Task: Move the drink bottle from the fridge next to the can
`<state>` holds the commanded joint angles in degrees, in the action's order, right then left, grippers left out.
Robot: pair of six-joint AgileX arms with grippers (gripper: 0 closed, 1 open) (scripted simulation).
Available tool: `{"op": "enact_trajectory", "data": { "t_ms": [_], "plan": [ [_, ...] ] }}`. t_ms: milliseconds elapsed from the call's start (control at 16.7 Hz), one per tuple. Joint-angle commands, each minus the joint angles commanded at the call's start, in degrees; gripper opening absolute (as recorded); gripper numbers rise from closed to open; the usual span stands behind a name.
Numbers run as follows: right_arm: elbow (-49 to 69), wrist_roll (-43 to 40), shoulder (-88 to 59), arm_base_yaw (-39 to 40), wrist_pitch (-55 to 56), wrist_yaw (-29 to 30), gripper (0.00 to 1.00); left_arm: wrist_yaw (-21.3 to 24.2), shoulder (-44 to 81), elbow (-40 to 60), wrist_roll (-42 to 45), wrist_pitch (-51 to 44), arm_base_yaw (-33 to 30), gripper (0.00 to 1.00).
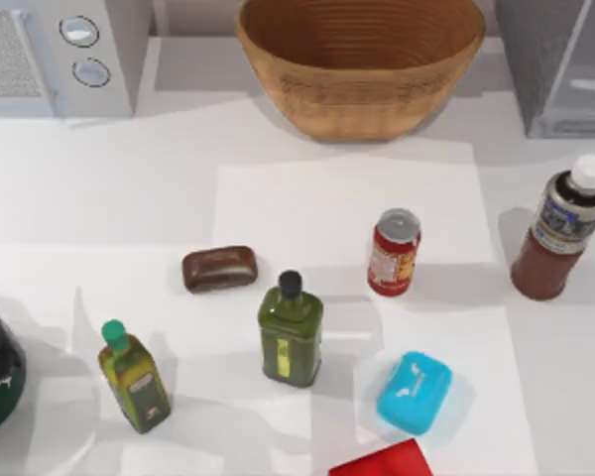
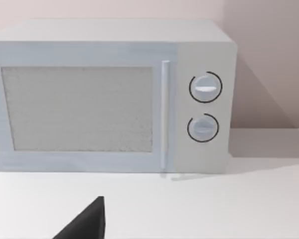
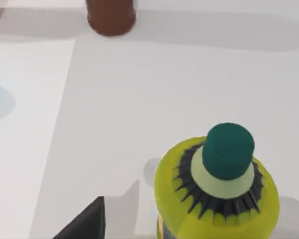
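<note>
The drink bottle, reddish-brown with a white cap and grey-blue label, stands upright on the table at the right, in front of the fridge. Its base appears far off in the right wrist view. The red can stands upright left of the bottle, with a clear gap between them. A dark part of my right gripper hangs over bare table, far from the bottle. A dark part of my left gripper faces the microwave.
A wicker basket sits at the back centre. Mid-table lie a brown bar, an olive-green bottle, a small yellow-green bottle, a blue block and a red item. A green-capped yellow-green bottle stands close to the right wrist.
</note>
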<state>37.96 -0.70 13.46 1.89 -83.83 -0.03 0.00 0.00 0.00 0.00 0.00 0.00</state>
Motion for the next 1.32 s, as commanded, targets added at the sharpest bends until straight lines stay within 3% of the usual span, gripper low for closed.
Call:
{"op": "enact_trajectory", "data": {
  "t_ms": [180, 420, 600, 1080, 1320],
  "plan": [
    [2.2, -3.6, -3.5, -3.5, -0.8, -2.0, 1.00, 0.0, 0.0, 0.0, 0.0, 0.0, 0.0, 1.00],
    [8.7, -16.9, -16.8, -16.5, -3.3, -9.1, 1.00, 0.0, 0.0, 0.0, 0.0, 0.0, 0.0, 1.00],
    [14.8, -32.9, -32.7, -31.1, -5.5, -16.6, 1.00, 0.0, 0.0, 0.0, 0.0, 0.0, 0.0, 1.00],
    [30.2, -84.8, -84.7, -75.4, -6.9, -38.6, 1.00, 0.0, 0.0, 0.0, 0.0, 0.0, 0.0, 1.00],
    [35.5, -104.8, -104.9, -93.2, -4.8, -47.5, 1.00, 0.0, 0.0, 0.0, 0.0, 0.0, 0.0, 1.00]
  ]
}}
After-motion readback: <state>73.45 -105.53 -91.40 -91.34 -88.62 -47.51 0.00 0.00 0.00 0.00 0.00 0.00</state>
